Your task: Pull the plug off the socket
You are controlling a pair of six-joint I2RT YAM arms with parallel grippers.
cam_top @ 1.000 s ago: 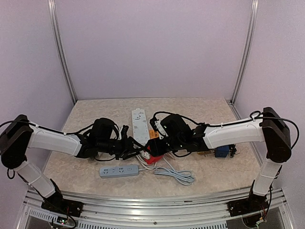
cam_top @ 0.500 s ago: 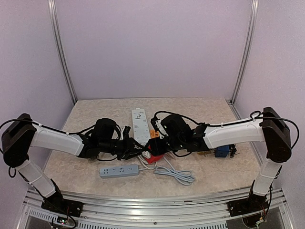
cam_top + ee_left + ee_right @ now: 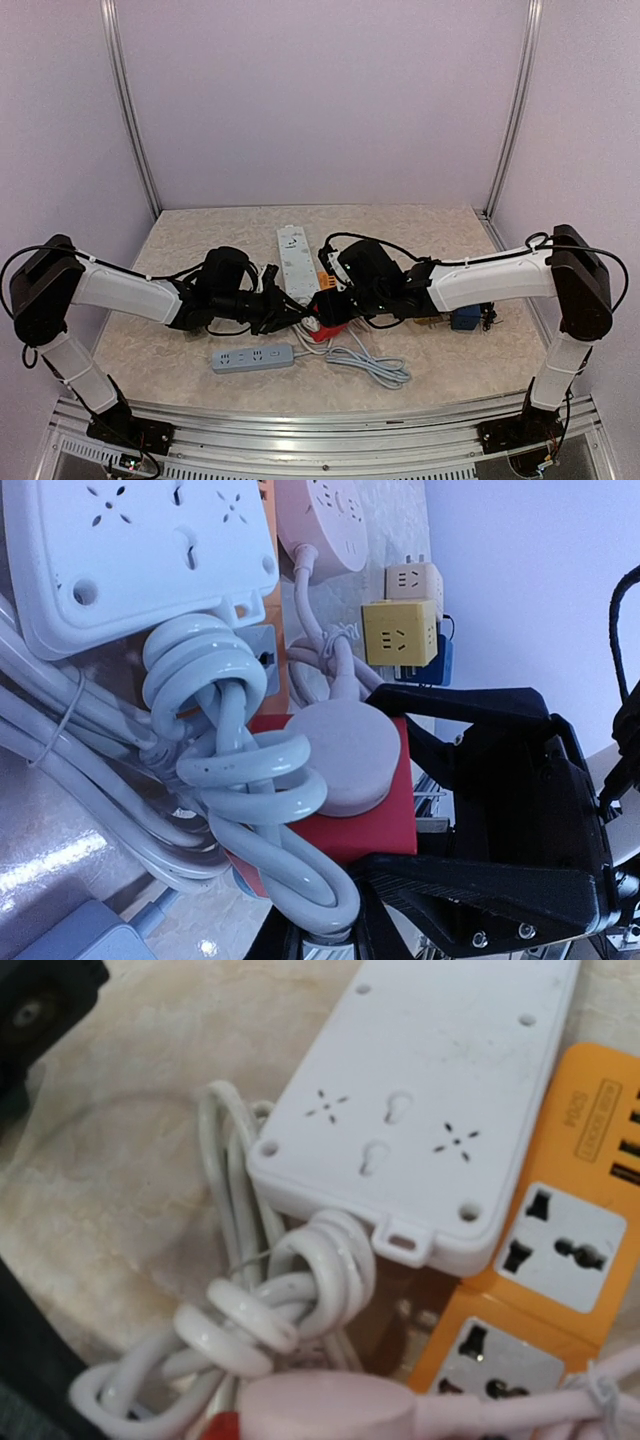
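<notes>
Left gripper (image 3: 293, 315) reaches in from the left with its jaws closed. In its wrist view a loop of the white cable (image 3: 235, 770) sits right at the fingertips at the bottom edge, and whether that loop is pinched cannot be told. Just beyond those fingertips lies the plug (image 3: 345, 758), a pale round one seated on the face of the red socket cube (image 3: 375, 830) that is turned towards the wrist camera. Its cord runs off towards a pink round socket (image 3: 330, 510). Right gripper (image 3: 327, 306) comes in from the opposite side and clamps the red socket cube, one black finger on each side of it. Around them lie the white power strip (image 3: 130, 550), an orange strip (image 3: 560, 1250) touching it, a yellow adapter cube (image 3: 398, 632) farther off, and a blue-grey strip (image 3: 252, 357) near the front of the table (image 3: 200, 240).
</notes>
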